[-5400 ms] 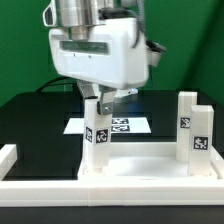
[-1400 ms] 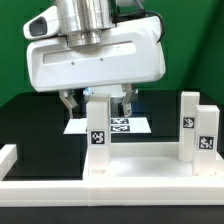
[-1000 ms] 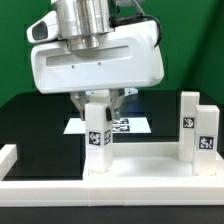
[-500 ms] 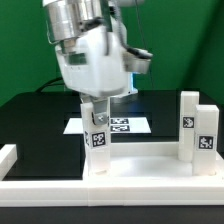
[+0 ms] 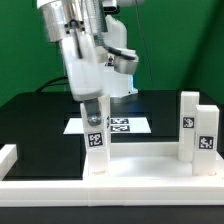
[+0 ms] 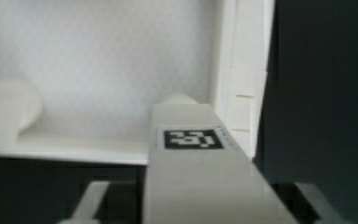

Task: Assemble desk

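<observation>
- You are in the leg-fitting step: the gripper [image 5: 94,112] is closed on the upper part of one white leg [image 5: 96,140], which stands upright at a corner of the tabletop [image 5: 140,170].
- The jaws stand at a narrow, middle width, with the leg between them; in the wrist view the leg [image 6: 204,165] runs straight out between the two fingers [image 6: 91,200].
- This leg's foot is down at the tabletop's rim, at the corner socket toward the exterior view's left. I cannot tell whether it is fully seated, because the rim hides the joint.
- Two other legs [image 5: 197,128] already stand upright at the tabletop's two corners toward the exterior view's right, one near and one far.
- The marker board [image 5: 120,126] lies flat behind the tabletop, well apart from the held leg's foot.
- A low white border rail [image 5: 8,156] lies beside the tabletop's left end.
- For the next move, I judge you need to keep the leg vertical over its socket and turn or press it in until it sits firm, then let go only when it stands alone.
- Take care that the wrist does not tilt the leg.
</observation>
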Tool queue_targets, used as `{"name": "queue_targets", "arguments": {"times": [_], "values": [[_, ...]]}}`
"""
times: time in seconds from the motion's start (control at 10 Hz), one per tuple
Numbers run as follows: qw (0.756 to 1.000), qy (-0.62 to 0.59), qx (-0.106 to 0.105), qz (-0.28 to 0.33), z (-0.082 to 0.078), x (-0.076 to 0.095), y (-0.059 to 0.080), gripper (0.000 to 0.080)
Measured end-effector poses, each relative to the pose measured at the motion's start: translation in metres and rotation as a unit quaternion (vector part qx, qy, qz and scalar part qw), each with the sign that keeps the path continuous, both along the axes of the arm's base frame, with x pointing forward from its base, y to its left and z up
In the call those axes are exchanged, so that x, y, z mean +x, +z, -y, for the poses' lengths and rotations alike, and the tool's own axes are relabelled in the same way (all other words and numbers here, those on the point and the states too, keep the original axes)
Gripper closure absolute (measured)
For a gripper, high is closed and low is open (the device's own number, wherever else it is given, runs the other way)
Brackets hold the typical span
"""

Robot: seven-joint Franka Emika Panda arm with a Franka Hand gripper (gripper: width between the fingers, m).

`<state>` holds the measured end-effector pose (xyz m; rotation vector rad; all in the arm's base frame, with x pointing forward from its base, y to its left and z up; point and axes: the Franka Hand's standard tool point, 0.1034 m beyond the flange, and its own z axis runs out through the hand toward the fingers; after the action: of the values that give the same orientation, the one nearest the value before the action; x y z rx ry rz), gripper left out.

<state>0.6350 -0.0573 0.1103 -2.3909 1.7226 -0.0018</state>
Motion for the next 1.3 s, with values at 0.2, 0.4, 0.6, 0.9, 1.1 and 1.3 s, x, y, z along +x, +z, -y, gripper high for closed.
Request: {"name": "queue_targets", "arguments": {"times": [0.2, 0.4, 0.6, 0.9, 1.1, 1.3], "values": [[0.991, 0.129, -0.01, 0.017, 0.0013, -0.0024, -0.0016, 0.0212], [0.98, 0.195, -0.021, 0.025, 0.0026, -0.0028, -0.0018, 0.0161], [0.936, 0.346, -0.051, 0.039, 0.001, -0.0016, -0.0005, 0.0153], [0.875, 0.476, -0.068, 0.054, -0.0062, -0.0011, -0.0023, 0.0176], [0.879, 0.468, -0.067, 0.052, -0.0061, -0.0012, -0.0026, 0.0358], [0.916, 0.394, -0.063, 0.039, -0.0014, -0.0021, -0.0036, 0.05]]}}
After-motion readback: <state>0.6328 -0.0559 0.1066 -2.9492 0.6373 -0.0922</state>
